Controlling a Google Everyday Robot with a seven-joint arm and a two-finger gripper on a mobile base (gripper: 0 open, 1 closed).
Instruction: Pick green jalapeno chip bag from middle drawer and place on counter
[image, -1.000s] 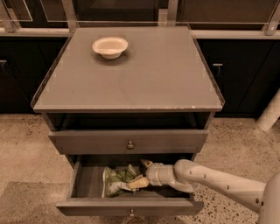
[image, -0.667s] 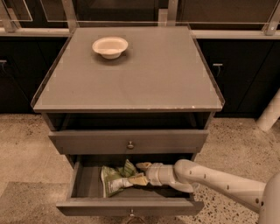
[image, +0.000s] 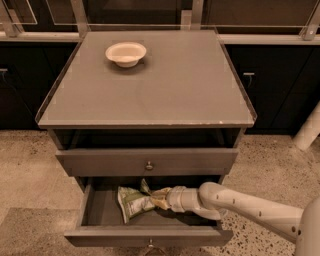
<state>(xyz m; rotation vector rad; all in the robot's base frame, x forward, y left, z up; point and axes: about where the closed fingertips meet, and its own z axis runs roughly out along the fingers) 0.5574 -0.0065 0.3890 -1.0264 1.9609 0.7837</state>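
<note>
The arm (image: 250, 207) was a smooth off-white tube with a few small dark dots along it, swelling into a rounded joint at the middle drawer (image: 110, 236). A ribbed pale-grey collar led to the tan gripper (image: 161, 198), inside the open drawer.

The bench (image: 165, 95) top is smooth matt grey, with a clear glossy rim (image: 50, 95). The bowl (image: 126, 52) is matt cream. The middle drawer (image: 150, 235) is matt dark grey. The green jalapeno chip bag (image: 131, 201) is crinkled, shiny foil. The hand (image: 161, 198), inside the open drawer and clamped on the bag, joins a smooth off-white arm casing (image: 250, 210).
</note>
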